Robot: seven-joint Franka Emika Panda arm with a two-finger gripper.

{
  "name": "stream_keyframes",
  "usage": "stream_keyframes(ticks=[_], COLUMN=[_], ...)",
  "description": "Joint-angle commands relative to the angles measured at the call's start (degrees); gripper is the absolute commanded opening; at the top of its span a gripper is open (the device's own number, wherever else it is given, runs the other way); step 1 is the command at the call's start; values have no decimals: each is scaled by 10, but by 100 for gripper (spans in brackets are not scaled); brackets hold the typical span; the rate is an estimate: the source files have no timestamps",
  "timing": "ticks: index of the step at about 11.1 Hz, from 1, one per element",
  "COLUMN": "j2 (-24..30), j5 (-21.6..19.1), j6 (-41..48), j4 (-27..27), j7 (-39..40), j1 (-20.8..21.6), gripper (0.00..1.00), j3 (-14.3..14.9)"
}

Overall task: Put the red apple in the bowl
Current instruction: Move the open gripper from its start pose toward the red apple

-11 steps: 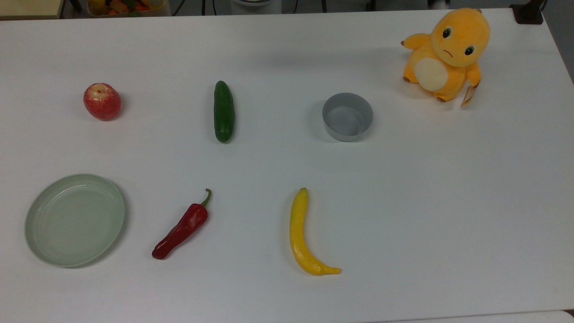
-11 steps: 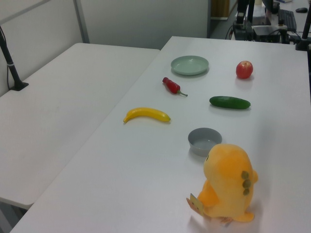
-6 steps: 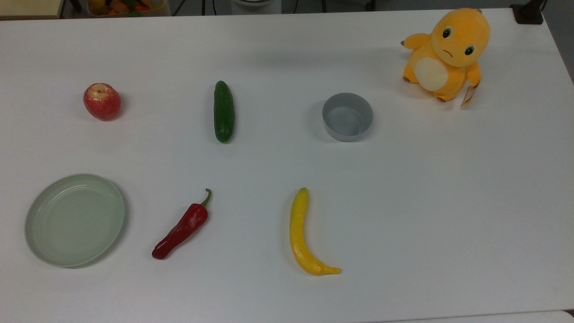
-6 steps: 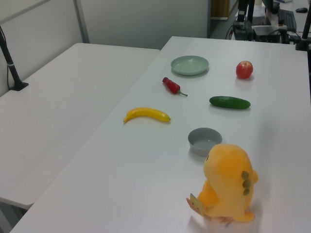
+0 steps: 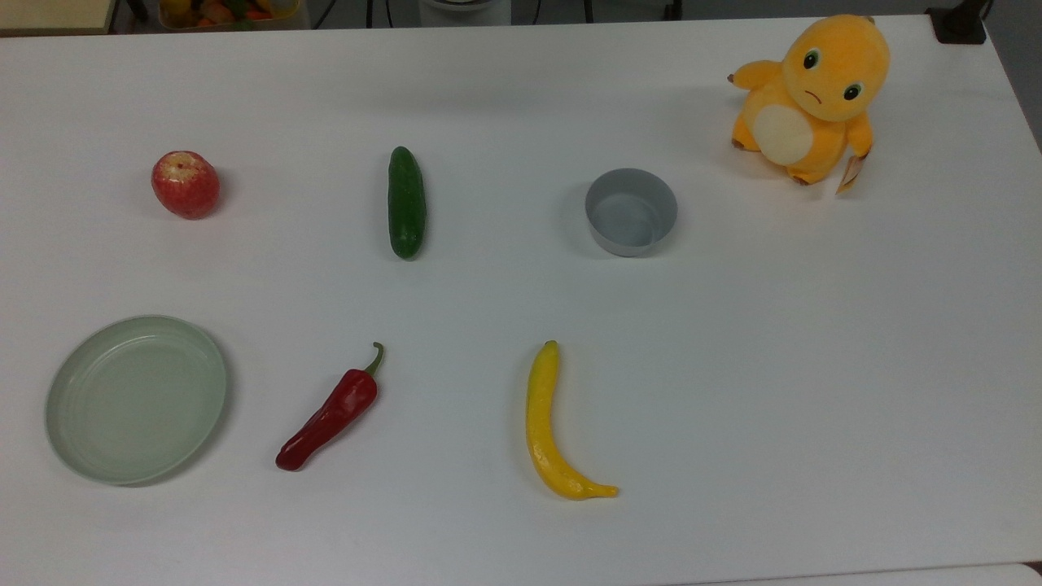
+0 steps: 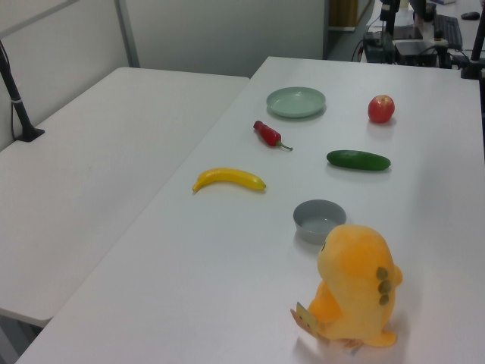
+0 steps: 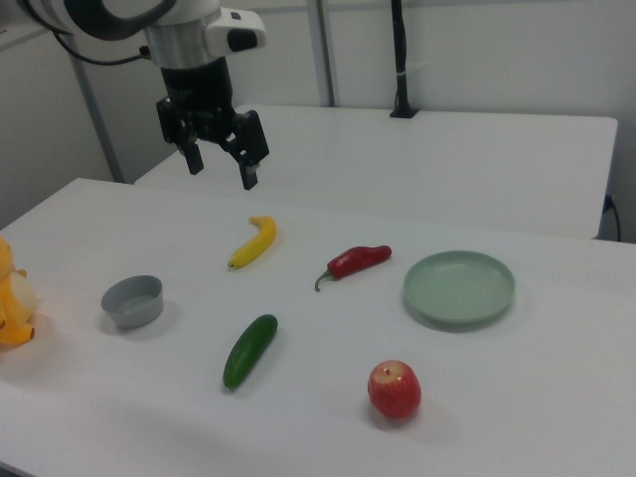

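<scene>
Red apple (image 5: 185, 184) sitting on the white table (image 5: 521, 521) at the top view's far left, stem dimple up, nothing touching it. Grey bowl (image 5: 631, 212) well apart from it toward the top view's right, with nothing inside. Green cucumber (image 5: 406, 202) lying between the two, roughly in line with both.

Nearer row in the top view: pale green dish (image 5: 57, 431) on the left, red chili pepper (image 5: 331, 412) next, then a yellow banana (image 5: 549, 427), all apart from each other. Orange plush toy (image 5: 810, 99) standing upright at the far right corner, near the bowl but not touching.

Gripper (image 7: 221, 164) hanging up in the air in the right view, fingers spread wide and gripping nothing, pointing down above the near side of the table, near the cucumber and bowl. Well away from the apple, which sits at the near edge in the right view.
</scene>
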State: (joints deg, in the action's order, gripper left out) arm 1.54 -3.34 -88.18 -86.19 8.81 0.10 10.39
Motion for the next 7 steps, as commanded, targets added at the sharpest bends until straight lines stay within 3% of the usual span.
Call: stream_keyframes(ticks=[1, 3, 7], j2=[10, 4, -1], j5=[14, 20, 19], j6=[2, -15, -110], j4=[-29, -51, -119], j7=[9, 27, 157], j1=[2, 2, 1], gripper=[100, 100, 100], j3=[30, 74, 150])
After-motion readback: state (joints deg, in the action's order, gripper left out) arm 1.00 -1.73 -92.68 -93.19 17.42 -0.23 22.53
